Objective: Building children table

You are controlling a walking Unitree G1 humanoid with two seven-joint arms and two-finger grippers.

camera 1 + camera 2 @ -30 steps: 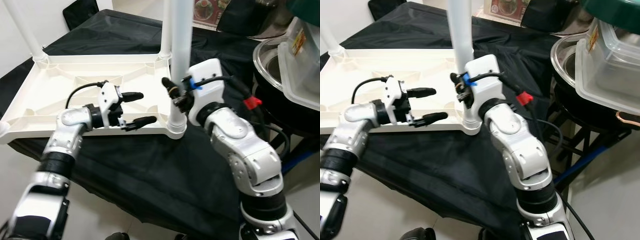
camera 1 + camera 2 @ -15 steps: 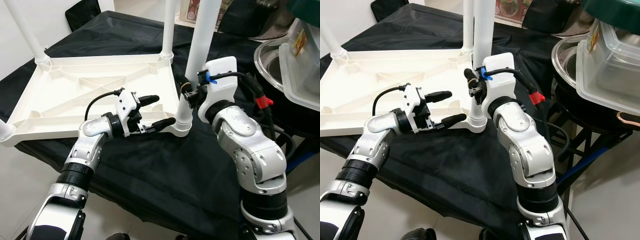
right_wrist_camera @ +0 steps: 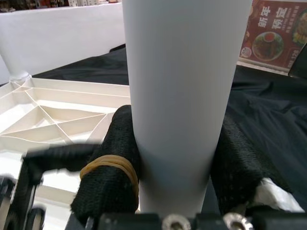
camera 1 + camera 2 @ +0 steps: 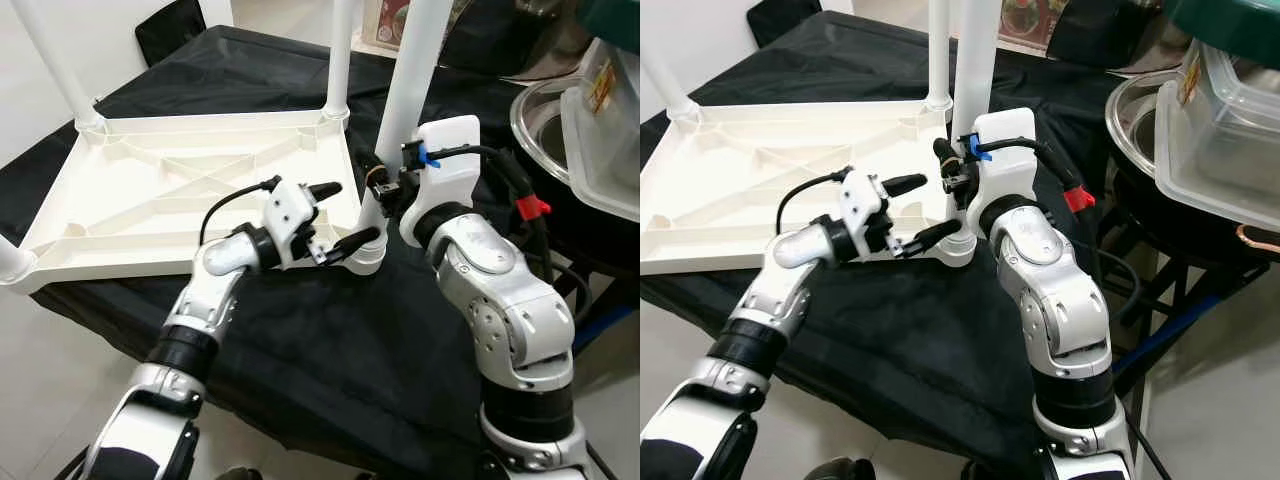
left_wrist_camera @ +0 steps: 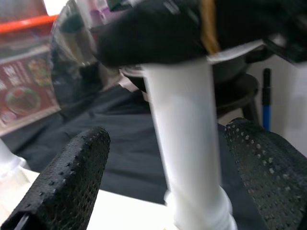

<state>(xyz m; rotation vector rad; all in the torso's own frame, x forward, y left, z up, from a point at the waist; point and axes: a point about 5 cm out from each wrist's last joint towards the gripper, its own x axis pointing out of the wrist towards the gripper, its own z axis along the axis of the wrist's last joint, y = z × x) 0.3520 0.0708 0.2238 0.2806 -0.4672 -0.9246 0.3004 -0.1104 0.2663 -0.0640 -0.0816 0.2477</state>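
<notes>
A white plastic table top [image 4: 150,180] lies upside down on a black cloth. White legs [image 4: 338,50] stand up from its corners. My right gripper [image 4: 388,190] is shut on the near right leg [image 4: 412,80] just above its socket [image 4: 365,255]; in the right wrist view its fingers [image 3: 112,163] press both sides of the leg [image 3: 182,86]. My left gripper [image 4: 345,215] is open at that same corner, both fingers above the rim. In the left wrist view the leg [image 5: 187,143] stands between the two fingertips [image 5: 67,177] without touching them.
At the right, close to my right arm, a steel bowl [image 4: 535,120] and clear plastic containers [image 4: 600,120] stand on a dark stand. A black chair back [image 4: 170,25] is behind the table. The cloth [image 4: 330,340] hangs over the near edge.
My left gripper has moved right along the table's near rim to the corner socket, staying open. The right gripper stays shut on the leg, which now leans slightly.
</notes>
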